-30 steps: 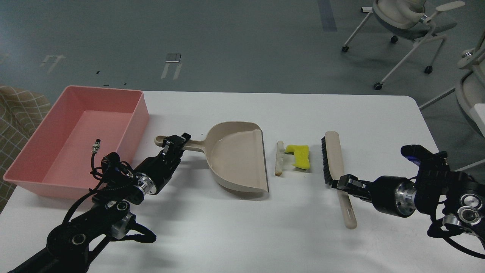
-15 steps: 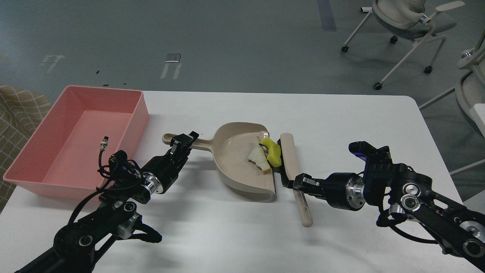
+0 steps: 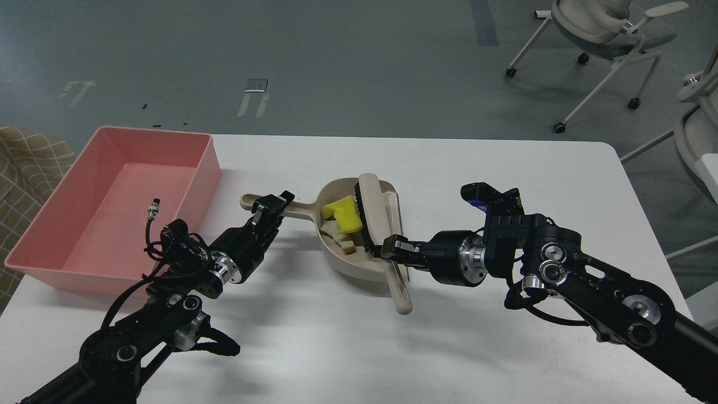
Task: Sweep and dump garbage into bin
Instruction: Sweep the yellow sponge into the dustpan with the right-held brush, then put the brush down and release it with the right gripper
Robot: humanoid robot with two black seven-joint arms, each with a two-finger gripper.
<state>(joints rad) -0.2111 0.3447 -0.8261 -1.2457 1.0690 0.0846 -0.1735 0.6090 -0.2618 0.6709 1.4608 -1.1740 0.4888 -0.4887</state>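
The beige dustpan [image 3: 387,210] lies on the white table [image 3: 449,168], its handle pointing left. My left gripper [image 3: 273,206] is shut on the dustpan's handle. My right gripper [image 3: 392,248] is shut on the beige brush [image 3: 373,216], whose black bristles stand inside the pan. The yellow sponge piece [image 3: 343,214] and the whitish bread-like slice [image 3: 339,238] lie in the pan, left of the bristles. The pink bin [image 3: 112,202] stands at the table's left, with nothing in it, apart from both grippers.
A checked beige cloth [image 3: 28,163] shows left of the bin. Office chairs [image 3: 606,33] stand on the floor at the back right, off the table. A cable with a metal plug [image 3: 151,212] rises from my left arm.
My right gripper has swept the brush leftward, pushing the sponge and the slice from the table into the dustpan. The brush now stands inside the pan. My left gripper has held the handle throughout.
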